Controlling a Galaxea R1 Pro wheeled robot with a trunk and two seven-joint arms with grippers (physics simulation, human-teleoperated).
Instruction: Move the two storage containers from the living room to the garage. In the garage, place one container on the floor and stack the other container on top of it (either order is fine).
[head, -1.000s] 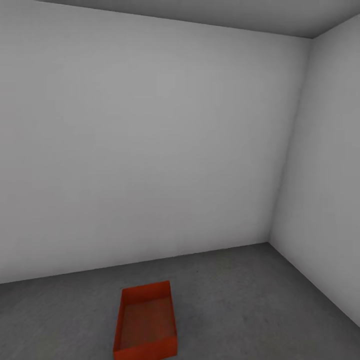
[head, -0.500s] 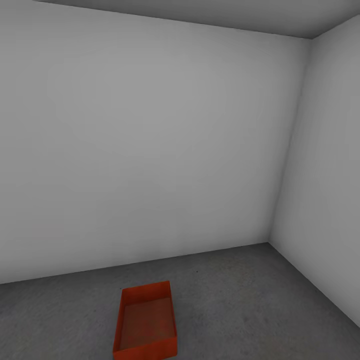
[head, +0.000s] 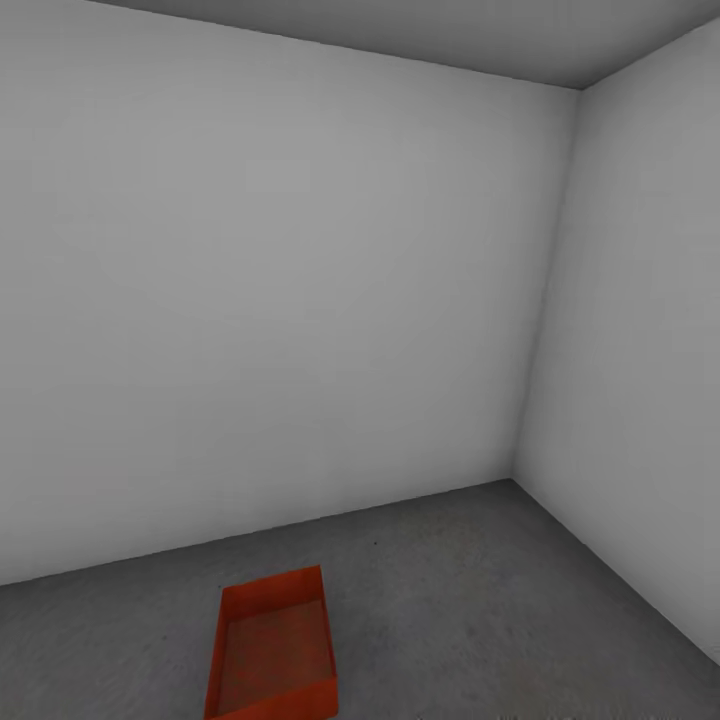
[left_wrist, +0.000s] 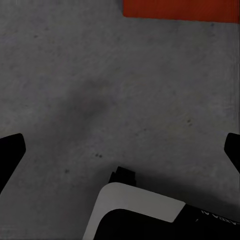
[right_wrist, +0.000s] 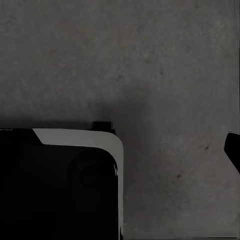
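Head view gives me the garage corner: two plain white walls meeting toward 1 o'clock, and the dark grey floor running under them. One orange-red bin sits flat on that floor at about 6 o'clock, open side up, well apart from both walls, its long side running roughly away from me. I judge it was set there as the base of the stack, with bare concrete all round so I can drive up to it from any side. The second bin is what I reckon remains to be fetched.

Both arms seem to hang low with the wrist cameras looking straight down at the concrete, a carrying-nothing pose suited to driving. On the left wrist view the left gripper has its dark fingertips at opposite edges of the picture, spread wide with nothing between them; a strip of the bin's wall lies at 12 o'clock, well ahead of the tips. On the right wrist view a single dark tip of the right gripper shows, so I cannot tell its spread.
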